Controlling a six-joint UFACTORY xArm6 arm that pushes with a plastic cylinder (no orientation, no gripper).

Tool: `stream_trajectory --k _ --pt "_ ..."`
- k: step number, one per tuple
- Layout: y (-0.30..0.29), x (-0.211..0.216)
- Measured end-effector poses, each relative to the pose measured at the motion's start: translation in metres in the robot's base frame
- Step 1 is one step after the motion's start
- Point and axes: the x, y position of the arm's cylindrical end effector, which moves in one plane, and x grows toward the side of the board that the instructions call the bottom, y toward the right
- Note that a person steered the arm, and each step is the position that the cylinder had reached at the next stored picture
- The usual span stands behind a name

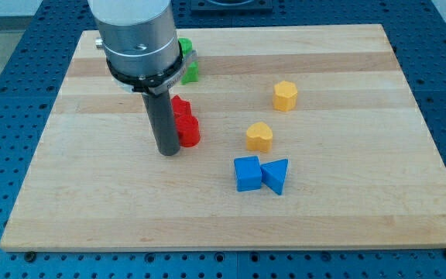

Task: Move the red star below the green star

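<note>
The red star (185, 122) lies on the wooden board (231, 132), left of centre. The green star (187, 62) lies above it near the view's top, partly hidden behind the arm's grey housing. My tip (168, 152) rests on the board just left of the red round block below the red star, touching or nearly touching it. The rod stands upright and covers the red star's left edge.
A yellow hexagonal block (285, 95) lies right of centre. A yellow heart-shaped block (259, 136) lies below it. A blue cube (247, 173) and a blue triangular block (276, 175) sit side by side, touching, lower centre.
</note>
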Motion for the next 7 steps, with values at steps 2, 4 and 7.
stream_trajectory --k 2,4,7 --pt "0.001 -0.04" --pt "0.002 -0.073" --pt "-0.031 0.03"
